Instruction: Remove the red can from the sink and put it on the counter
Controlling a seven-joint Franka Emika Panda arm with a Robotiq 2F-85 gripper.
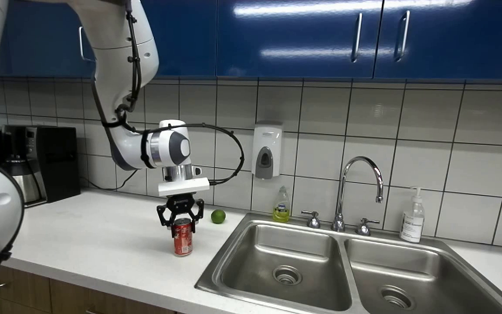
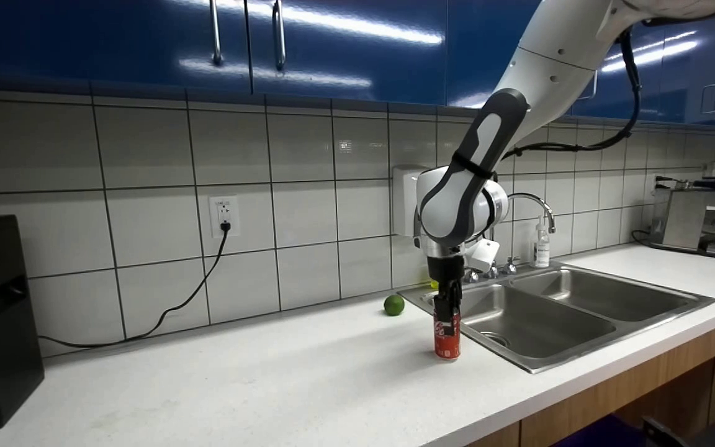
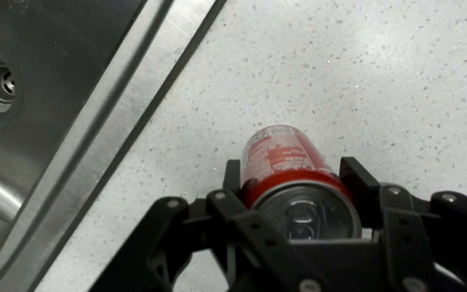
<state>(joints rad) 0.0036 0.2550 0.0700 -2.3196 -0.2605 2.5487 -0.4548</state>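
Note:
The red can (image 1: pixel 183 245) stands upright at the surface of the white counter (image 1: pixel 103 235), just beside the sink (image 1: pixel 347 266). I see it in both exterior views (image 2: pixel 447 347) too. In the wrist view the can (image 3: pixel 282 154) shows its silver top, partly hidden by the black linkage. My gripper (image 1: pixel 183 230) points down over the can, one finger on each side. In the wrist view the gripper's fingers (image 3: pixel 290 174) lie close against both sides of the can. The can's base rests on the counter.
A green round fruit (image 1: pixel 218 216) lies behind the can near the wall. A yellow dish soap bottle (image 1: pixel 282 208), a chrome faucet (image 1: pixel 341 192) and a pump bottle (image 1: pixel 412 222) stand along the sink's back. A wall dispenser (image 1: pixel 267 150) and a black coffee machine (image 1: pixel 55 161) are also there.

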